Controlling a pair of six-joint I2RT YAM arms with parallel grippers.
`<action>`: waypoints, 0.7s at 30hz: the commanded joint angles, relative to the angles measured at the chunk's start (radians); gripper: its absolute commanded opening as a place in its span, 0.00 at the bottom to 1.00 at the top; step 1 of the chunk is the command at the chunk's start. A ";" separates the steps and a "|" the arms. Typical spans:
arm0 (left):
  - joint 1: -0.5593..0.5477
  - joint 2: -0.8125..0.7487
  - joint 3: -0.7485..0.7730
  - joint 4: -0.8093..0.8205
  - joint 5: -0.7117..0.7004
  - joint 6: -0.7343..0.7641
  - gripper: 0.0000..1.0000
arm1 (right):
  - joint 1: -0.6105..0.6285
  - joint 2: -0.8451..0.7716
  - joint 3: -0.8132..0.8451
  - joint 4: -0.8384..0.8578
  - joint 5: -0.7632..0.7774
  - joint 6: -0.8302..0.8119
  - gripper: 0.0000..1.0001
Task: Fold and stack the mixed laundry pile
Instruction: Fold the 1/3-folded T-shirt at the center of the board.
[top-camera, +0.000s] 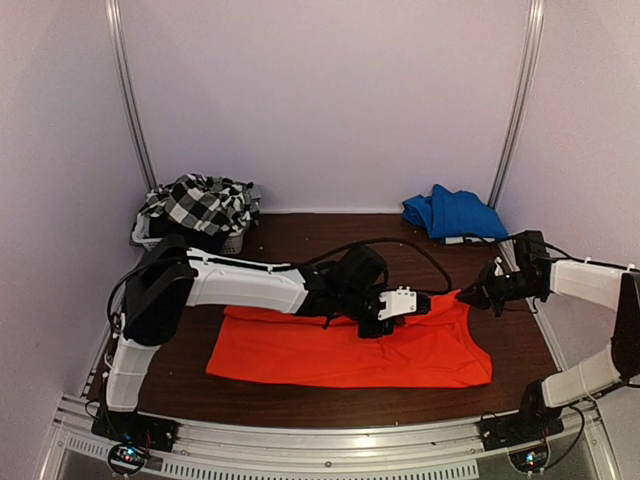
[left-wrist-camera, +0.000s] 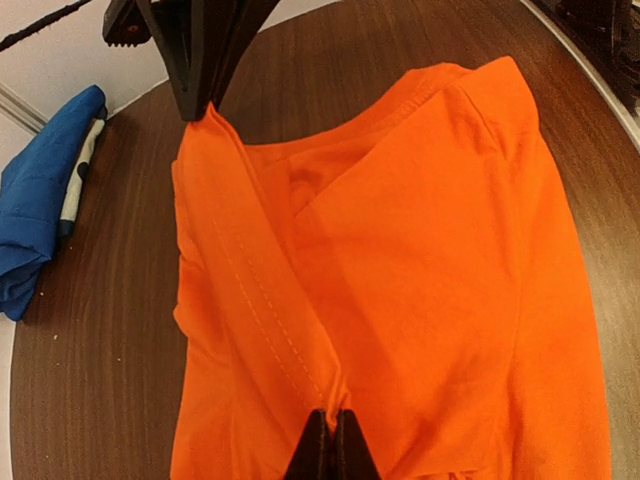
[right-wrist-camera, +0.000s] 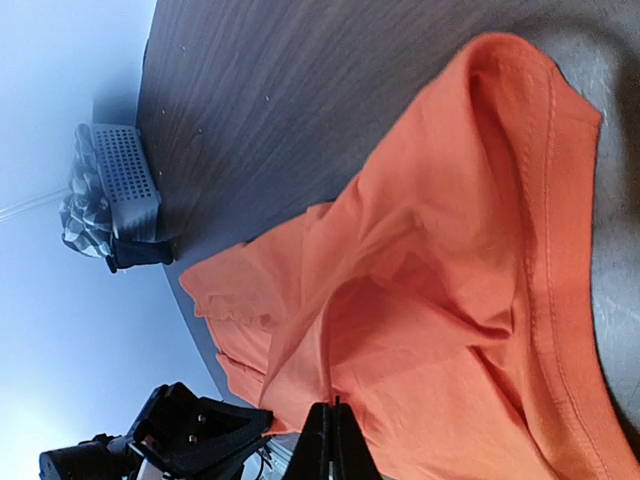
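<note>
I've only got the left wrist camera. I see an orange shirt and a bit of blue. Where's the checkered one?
Observer: The checked cloth is heaped in the white basket, at the back left of the table.
Operator: What's behind me?
Observer: The orange shirt runs on leftward under the left arm, lying flat.
Operator: And where's the blue thing sitting?
Observer: The blue cloth is bunched against the back wall, on the right, apart from the shirt.
</note>
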 joint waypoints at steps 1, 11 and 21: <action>0.009 -0.066 -0.057 -0.011 0.081 -0.009 0.00 | 0.016 -0.084 -0.063 -0.091 -0.020 -0.032 0.00; 0.014 -0.064 -0.106 -0.014 0.135 -0.007 0.00 | 0.030 -0.318 -0.193 -0.261 -0.025 -0.033 0.00; 0.012 -0.044 -0.120 -0.077 0.129 0.058 0.00 | 0.117 -0.301 -0.284 -0.277 -0.072 -0.103 0.00</action>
